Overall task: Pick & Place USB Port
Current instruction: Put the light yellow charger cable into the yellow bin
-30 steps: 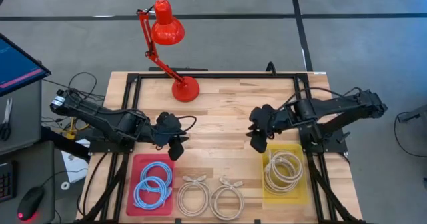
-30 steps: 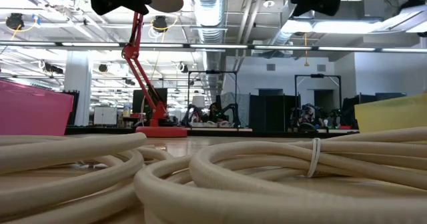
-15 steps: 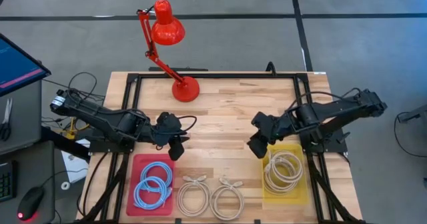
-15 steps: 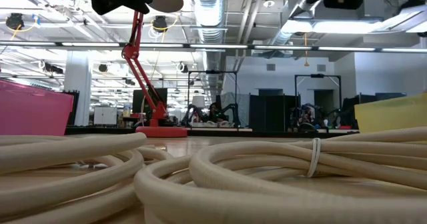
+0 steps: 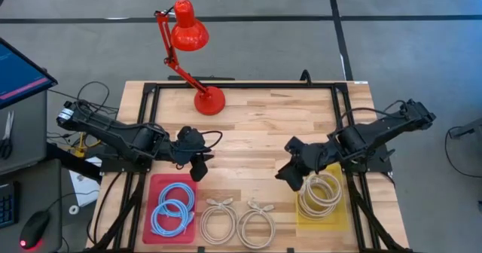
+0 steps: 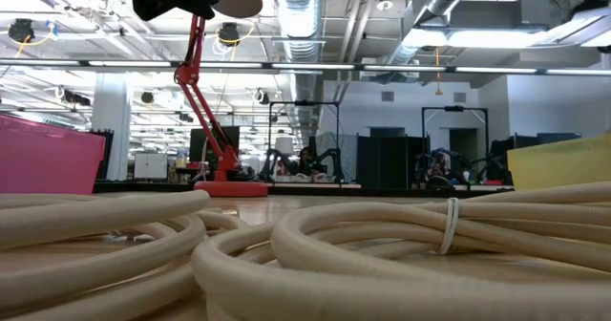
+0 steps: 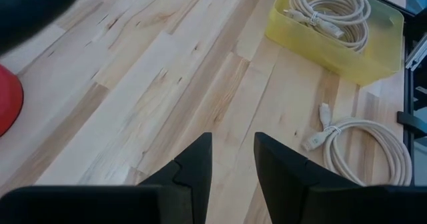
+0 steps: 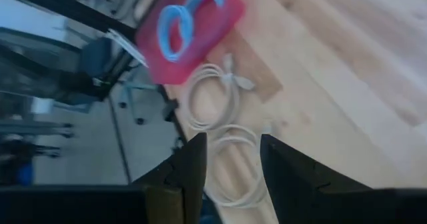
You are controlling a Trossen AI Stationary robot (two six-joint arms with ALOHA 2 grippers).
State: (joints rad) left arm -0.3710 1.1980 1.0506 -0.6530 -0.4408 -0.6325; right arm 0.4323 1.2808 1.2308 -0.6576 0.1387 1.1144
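Closest to the front edge of the table, at the bottom of the overhead frame, two cream cable coils lie side by side: one left of centre, the other just beside it on the right. In the level view these same coils fill the whole foreground. To their left sits a red tray holding blue cable loops. To their right a yellow bin holds another cream cable coil.

A little farther back, the right gripper hangs above the wood just left of the yellow bin, in the lower right centre of the overhead frame. Its fingers are spread apart with nothing between them, and its own camera looks down on the red tray and the loose coils.

The left gripper waits at the upper right corner of the red tray, left of centre. Its fingers are also parted and hold nothing; past them its camera shows bare wood, the yellow bin and one loose coil.

Farthest back, a red desk lamp stands with its base near the table's rear edge, its head reaching beyond the table at the top of the frame. At the far left edge a monitor pokes in.
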